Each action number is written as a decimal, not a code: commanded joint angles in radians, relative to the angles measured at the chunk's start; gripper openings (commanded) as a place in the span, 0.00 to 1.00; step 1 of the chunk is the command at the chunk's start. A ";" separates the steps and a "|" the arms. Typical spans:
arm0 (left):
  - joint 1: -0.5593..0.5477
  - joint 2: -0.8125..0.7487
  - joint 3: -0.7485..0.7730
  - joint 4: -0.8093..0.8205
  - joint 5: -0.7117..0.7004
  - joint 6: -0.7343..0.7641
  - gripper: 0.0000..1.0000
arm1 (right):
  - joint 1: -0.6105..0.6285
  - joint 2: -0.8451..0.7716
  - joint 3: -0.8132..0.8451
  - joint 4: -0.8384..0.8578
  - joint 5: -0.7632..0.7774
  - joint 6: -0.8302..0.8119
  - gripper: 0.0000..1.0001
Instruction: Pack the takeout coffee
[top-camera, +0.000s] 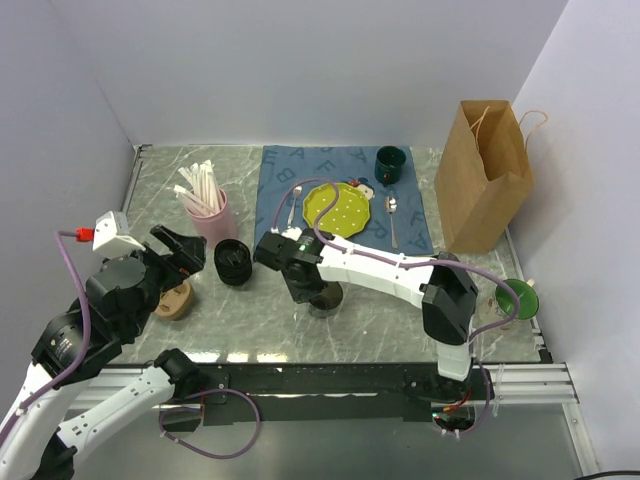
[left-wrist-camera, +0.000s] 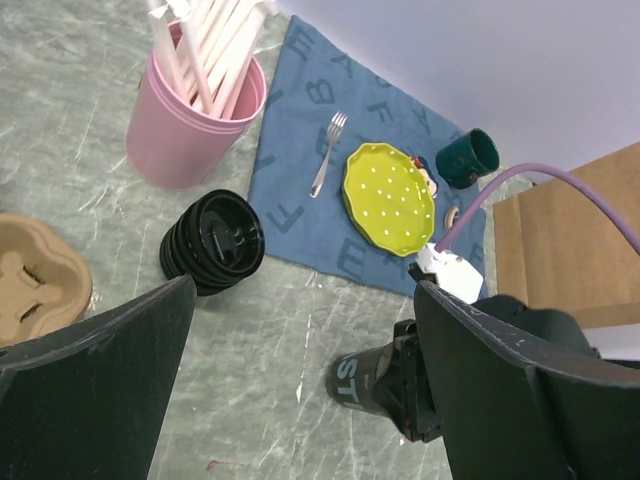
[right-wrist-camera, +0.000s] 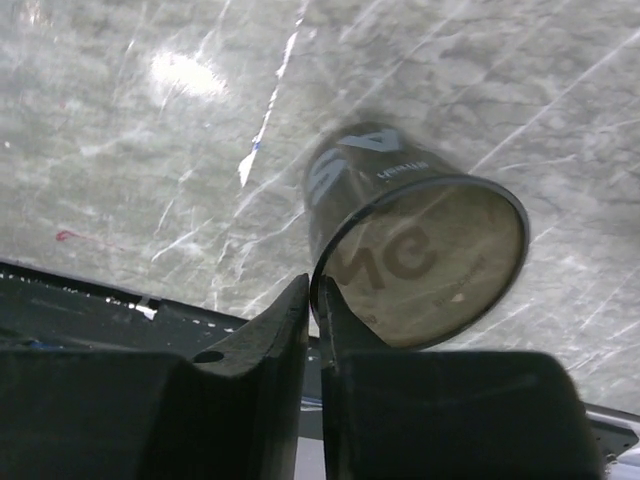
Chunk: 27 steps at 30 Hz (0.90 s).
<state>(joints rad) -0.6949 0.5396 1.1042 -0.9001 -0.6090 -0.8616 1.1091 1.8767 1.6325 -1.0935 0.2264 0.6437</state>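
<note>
Editor: Grey bench (right-wrist-camera: 150, 150), near edge. Where's the coffee?
Photographer: The open cup (right-wrist-camera: 420, 250) stands there. The right fingers (right-wrist-camera: 265, 345) are narrow, astride its rim; whether they grip it, I cannot tell. The left fingers (left-wrist-camera: 90, 360) are wide and empty.
Editor: Which step?
Photographer: Likely readying it for capping. Next needs a lid, seemingly from the black stack (left-wrist-camera: 213, 243) beyond, then the bag (top-camera: 485, 180) far right.

Nearer than the green plate (top-camera: 338, 209), the right pincer (top-camera: 312, 285) hides part of the lettered cup (top-camera: 327, 302) from above. Its wrist view shows the cup, grip unclear. Right of the plate, the left-wrist view crops the paper bag (left-wrist-camera: 560, 270).
</note>
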 joint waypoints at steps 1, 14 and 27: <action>0.000 0.005 0.003 -0.019 -0.029 -0.053 0.97 | 0.026 0.015 0.026 0.004 0.034 0.028 0.20; 0.000 0.160 -0.056 -0.037 0.063 -0.086 0.98 | 0.028 -0.267 0.044 -0.088 -0.055 -0.012 0.40; 0.101 0.609 0.066 -0.183 0.186 -0.123 0.90 | 0.023 -0.687 -0.085 -0.141 -0.042 -0.073 0.85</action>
<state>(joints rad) -0.6434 1.0691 1.1065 -1.0004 -0.4702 -0.9691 1.1343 1.2552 1.5688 -1.2194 0.1574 0.5968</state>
